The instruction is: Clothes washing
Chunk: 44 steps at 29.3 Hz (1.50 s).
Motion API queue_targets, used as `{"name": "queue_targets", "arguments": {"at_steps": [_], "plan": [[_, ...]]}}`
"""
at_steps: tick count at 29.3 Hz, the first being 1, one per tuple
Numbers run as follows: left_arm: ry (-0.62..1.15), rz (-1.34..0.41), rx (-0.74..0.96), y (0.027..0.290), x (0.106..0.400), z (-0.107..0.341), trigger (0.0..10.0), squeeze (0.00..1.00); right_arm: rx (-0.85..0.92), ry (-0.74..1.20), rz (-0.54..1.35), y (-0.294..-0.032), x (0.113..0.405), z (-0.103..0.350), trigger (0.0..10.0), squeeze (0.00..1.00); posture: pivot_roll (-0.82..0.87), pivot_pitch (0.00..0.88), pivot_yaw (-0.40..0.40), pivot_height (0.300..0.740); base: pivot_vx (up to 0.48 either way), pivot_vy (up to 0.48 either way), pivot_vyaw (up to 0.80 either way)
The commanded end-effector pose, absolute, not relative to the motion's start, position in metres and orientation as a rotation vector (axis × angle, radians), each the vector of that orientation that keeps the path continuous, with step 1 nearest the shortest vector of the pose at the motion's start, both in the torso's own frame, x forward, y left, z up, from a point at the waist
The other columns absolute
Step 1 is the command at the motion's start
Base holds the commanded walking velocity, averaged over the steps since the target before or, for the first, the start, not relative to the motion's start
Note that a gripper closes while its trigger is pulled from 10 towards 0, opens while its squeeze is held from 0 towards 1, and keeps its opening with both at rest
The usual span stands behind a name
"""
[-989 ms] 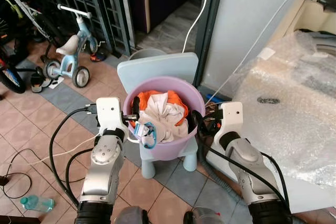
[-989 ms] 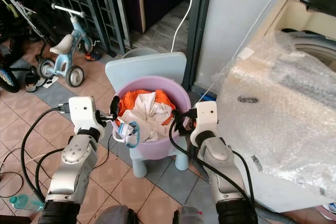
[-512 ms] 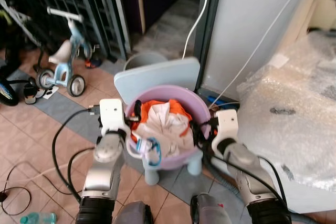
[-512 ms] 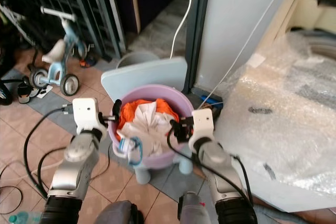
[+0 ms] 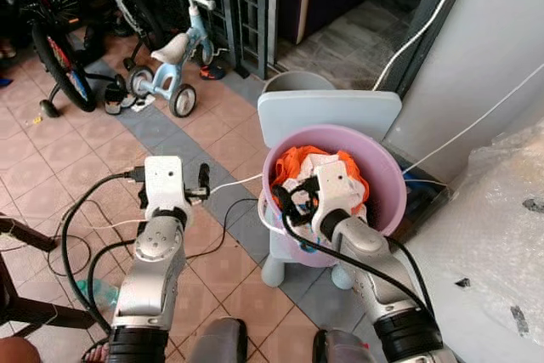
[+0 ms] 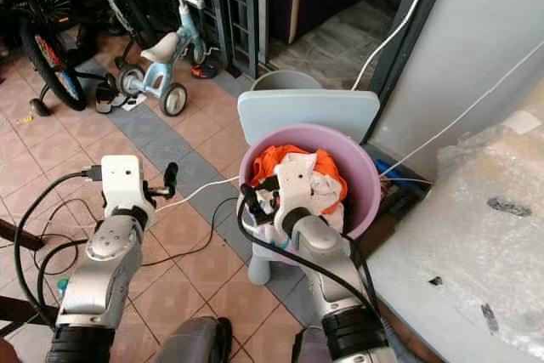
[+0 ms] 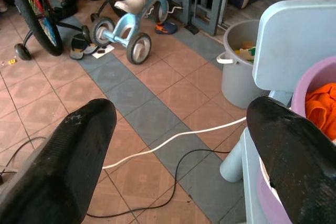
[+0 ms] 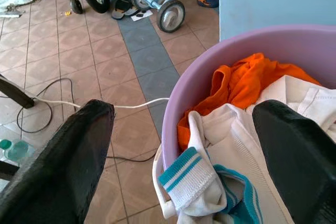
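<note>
Head stereo pair looks down from above; wrist cameras sit low, close; all share purple basin (image 5: 384,178).

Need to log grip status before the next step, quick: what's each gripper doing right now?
Left gripper: open, holding nothing, over the floor beside the chair.
Right gripper: open, holding nothing, straddling the tub rim above the clothes.

The right gripper (image 5: 293,201) and arm cover the near side of the basin (image 5: 387,184); the bicycle (image 5: 59,48) is cropped.
</note>
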<state>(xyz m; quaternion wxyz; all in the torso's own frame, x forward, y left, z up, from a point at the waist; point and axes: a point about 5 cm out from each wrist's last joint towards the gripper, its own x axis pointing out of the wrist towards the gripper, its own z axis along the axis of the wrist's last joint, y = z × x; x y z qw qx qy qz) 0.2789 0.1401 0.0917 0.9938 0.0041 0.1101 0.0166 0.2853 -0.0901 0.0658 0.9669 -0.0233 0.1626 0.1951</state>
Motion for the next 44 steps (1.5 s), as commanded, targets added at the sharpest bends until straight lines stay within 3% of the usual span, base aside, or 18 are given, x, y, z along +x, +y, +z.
{"name": "queue_targets", "arguments": {"at_steps": [1, 6, 7, 9, 13, 16, 24, 31, 32, 33, 44], "plan": [[0.222, 0.021, 0.014, 0.136, 0.277, 0.094, 10.0, 0.00, -0.180, 0.365, 0.303, -0.105, 0.288, 0.059, 10.0, 0.00, 0.03, 0.170, 0.006, 0.740, 0.000, 0.000, 0.00], [0.247, 0.016, 0.009, 0.136, 0.273, 0.092, 10.0, 0.00, -0.199, 0.417, 0.231, -0.120, 0.290, 0.053, 10.0, 0.00, 0.03, 0.185, 0.009, 0.740, 0.000, 0.000, 0.00], [0.267, 0.022, 0.041, 0.139, 0.270, 0.089, 10.0, 0.00, -0.249, 0.454, 0.188, -0.128, 0.292, 0.051, 10.0, 0.00, 0.04, 0.190, 0.009, 0.740, 0.000, 0.000, 0.00], [0.254, 0.042, 0.150, 0.147, 0.268, 0.089, 10.0, 0.00, -0.183, 0.473, 0.128, -0.133, 0.298, 0.057, 10.0, 0.00, 0.06, 0.194, 0.007, 0.740, 0.000, 0.000, 0.00], [0.280, 0.038, 0.121, 0.152, 0.266, 0.089, 10.0, 0.00, -0.194, 0.424, 0.134, -0.129, 0.309, 0.073, 10.0, 0.00, 0.07, 0.209, 0.011, 0.740, 0.000, 0.000, 0.00], [0.283, 0.092, 0.232, 0.159, 0.263, 0.092, 10.0, 0.00, -0.193, 0.448, 0.157, -0.126, 0.311, 0.071, 10.0, 0.00, 0.08, 0.239, 0.014, 0.740, 0.000, 0.000, 0.00], [0.310, 0.057, 0.170, 0.148, 0.238, 0.092, 10.0, 0.00, -0.158, 0.548, 0.213, -0.120, 0.297, 0.055, 10.0, 0.00, 0.10, 0.292, -0.002, 0.740, 0.000, 0.000, 0.00], [0.327, 0.060, 0.152, 0.149, 0.235, 0.096, 10.0, 0.00, -0.219, 0.626, 0.324, -0.110, 0.288, 0.034, 10.0, 0.00, 0.12, 0.306, -0.015, 0.740, 0.000, 0.000, 0.00], [0.326, 0.061, 0.151, 0.148, 0.235, 0.096, 10.0, 0.00, -0.213, 0.634, 0.337, -0.108, 0.288, 0.032, 6.8, 0.00, 0.12, 0.307, -0.016, 0.740, 0.000, 0.000, 0.00], [0.326, 0.060, 0.149, 0.148, 0.235, 0.096, 10.0, 0.00, -0.200, 0.644, 0.351, -0.105, 0.288, 0.031, 0.0, 0.00, 0.12, 0.307, -0.017, 0.740, 0.000, 0.000, 0.00], [0.363, 0.102, 0.153, 0.151, 0.229, 0.095, 10.0, 0.00, -0.103, 0.693, 0.292, -0.097, 0.288, 0.025, 0.0, 0.00, 0.14, 0.305, -0.047, 0.740, 0.000, 0.000, 0.00]]}}
